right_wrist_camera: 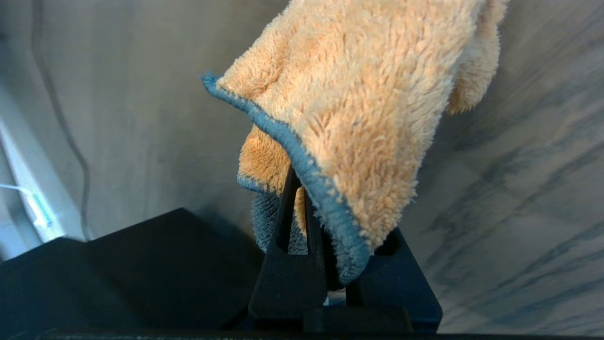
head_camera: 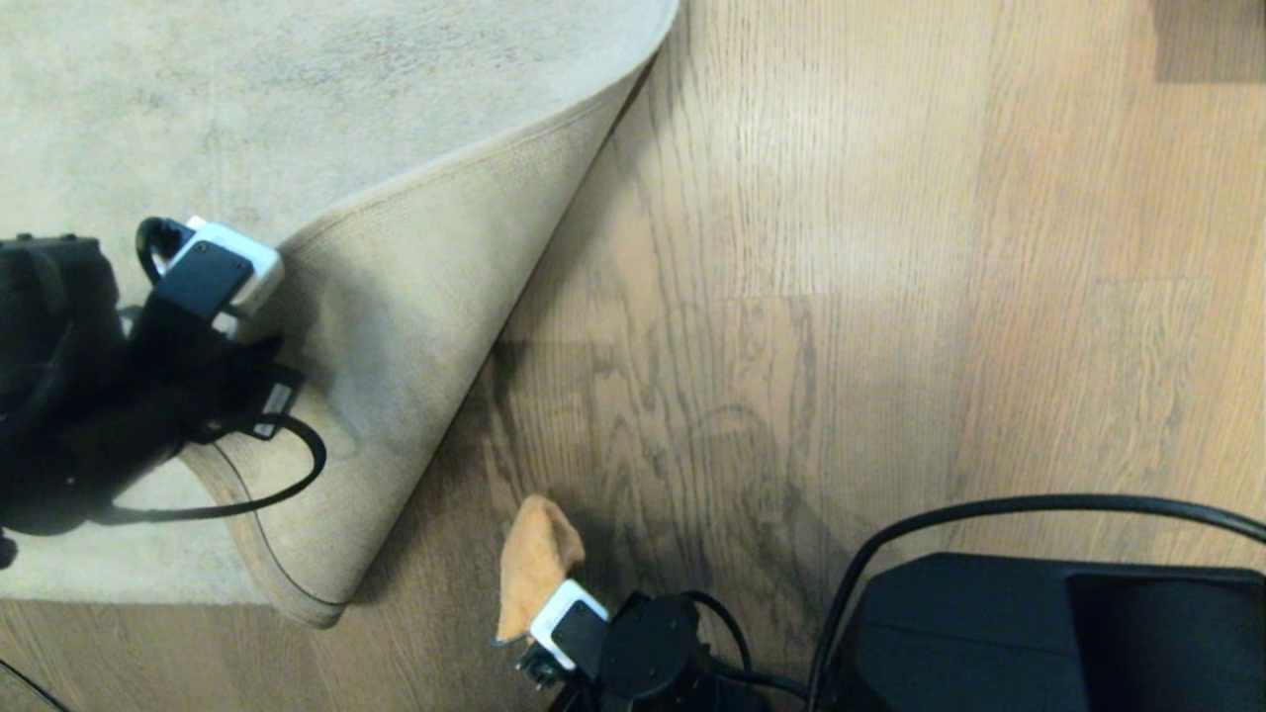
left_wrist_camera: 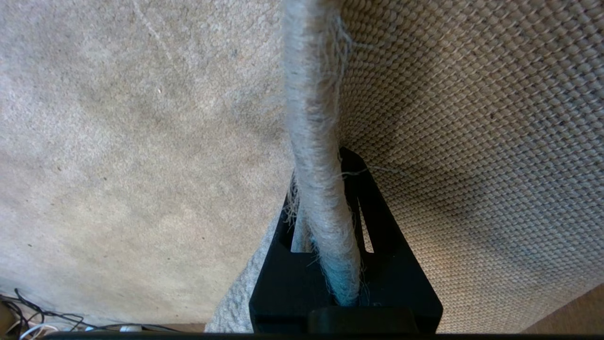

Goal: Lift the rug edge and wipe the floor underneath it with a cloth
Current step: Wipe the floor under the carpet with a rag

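The rug edge (head_camera: 415, 326) is folded back at its corner, so the beige woven backing faces up over the grey pile (head_camera: 198, 99). My left gripper (left_wrist_camera: 321, 174) is shut on the rug edge (left_wrist_camera: 311, 118), with pile on one side and backing (left_wrist_camera: 472, 141) on the other. The left arm (head_camera: 198, 326) sits over the rug at the left. My right gripper (right_wrist_camera: 311, 198) is shut on the orange cloth (right_wrist_camera: 368, 104), gripping it by its blue-grey trim. The cloth (head_camera: 534, 559) hangs at the bottom centre, just above the wood floor (head_camera: 633, 415) beside the fold.
My black right arm fills the lower right, with a black cable (head_camera: 989, 509) arching over it. A cable loop (head_camera: 297, 475) from the left arm lies on the rug backing. Bare plank floor (head_camera: 841, 247) stretches to the right. Loose wires (left_wrist_camera: 47, 321) lie past the rug.
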